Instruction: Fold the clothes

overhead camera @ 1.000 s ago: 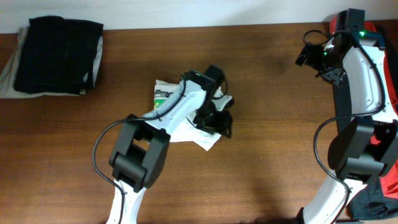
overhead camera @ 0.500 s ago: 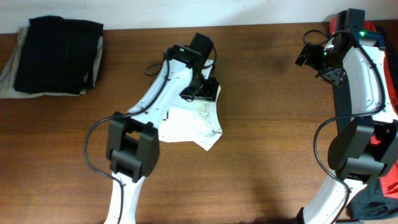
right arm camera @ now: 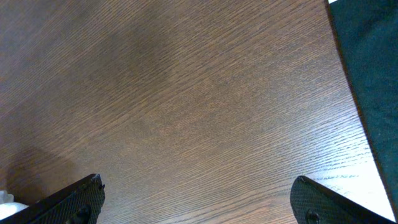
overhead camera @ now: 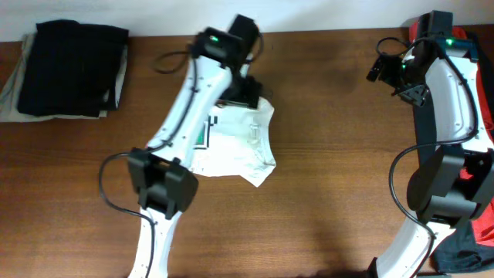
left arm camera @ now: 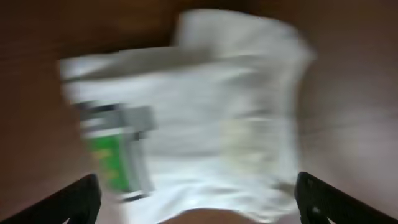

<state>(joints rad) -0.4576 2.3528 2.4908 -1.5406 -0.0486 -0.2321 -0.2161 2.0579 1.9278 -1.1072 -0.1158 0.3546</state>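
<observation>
Nearest to me, the two arm bases stand at the front edge of the wooden table (overhead camera: pixel 332 177). Just beyond them, in the middle of the table, the white T-shirt (overhead camera: pixel 239 143) lies in a rumpled, partly folded heap. One corner pokes toward the near edge. Its green print (overhead camera: pixel 202 135) is on the left side, beside the left arm, which crosses over that part of the cloth. The left gripper (overhead camera: pixel 247 94) hangs at the shirt's far edge, well clear above the cloth. That wrist view is smeared (motion blur all over), yet both fingers (left arm camera: pixel 81 199) show spread wide, clasping nothing. Farther off on the right, the right gripper (right arm camera: pixel 196 202) hovers over wood, fingers likewise released. A stack of black folded garments (overhead camera: pixel 73 68) sits in the far left corner, and red cloth (overhead camera: pixel 482 228) shows at the right edge.
</observation>
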